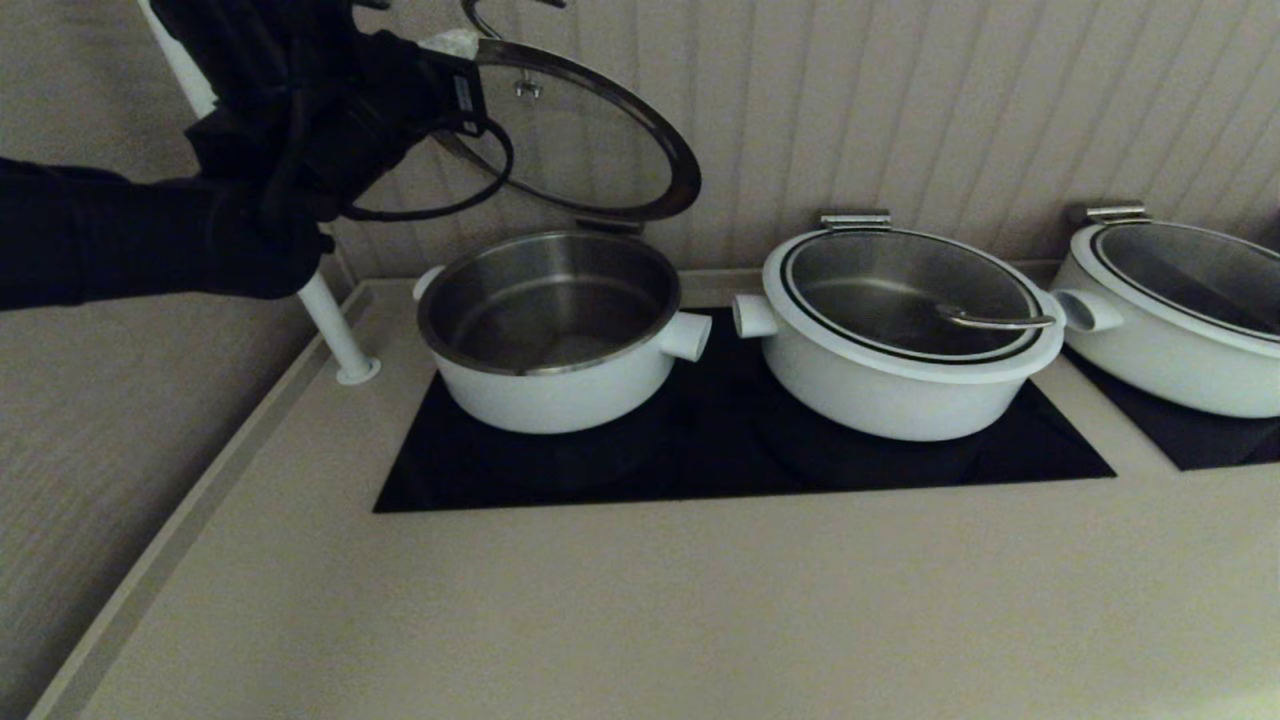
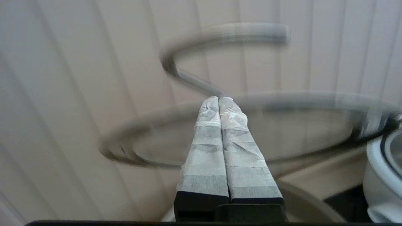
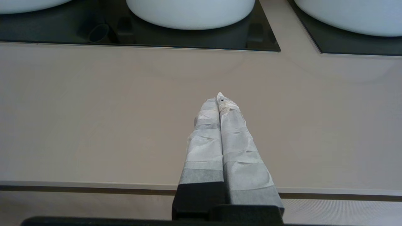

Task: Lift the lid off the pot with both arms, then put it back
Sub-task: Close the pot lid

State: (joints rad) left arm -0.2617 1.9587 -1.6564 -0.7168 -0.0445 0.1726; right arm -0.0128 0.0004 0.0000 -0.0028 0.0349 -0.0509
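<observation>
Step in hand: lid (image 1: 585, 135) raised, tilted up on its back edge over the open pot (image 1: 548, 325), as if hinged behind the pot. Lifting judged done or nearly so; the putting back is judged to come next.

Left gripper (image 2: 219, 99) is seen high at the lid's left rim, near the steel loop handle (image 2: 201, 50). Its taped fingers (image 2: 205, 131) are pressed together along their length, tips at the foot of the handle. Whether the handle wire is pinched between the tips or only touched cannot be told; the lid is smeared in the left wrist view.

Right gripper (image 3: 220, 98) is not seen in the head view. In its wrist view it hangs over bare table (image 3: 110, 119), in front of the black cooktop (image 3: 188, 44), well apart from the lid. Its fingers (image 3: 204, 141) are clenched on nothing. So the lid is being handled by one arm only.

Pot stands on the left of the cooktop, steel inside empty, stub handle pointing right. Two like pots, lids on, stand to its right.

Next move, as judged: lid to be lowered slowly about its back edge until the rim seats all round. Risk: slipping from the thin contact and dropping on the pot.
</observation>
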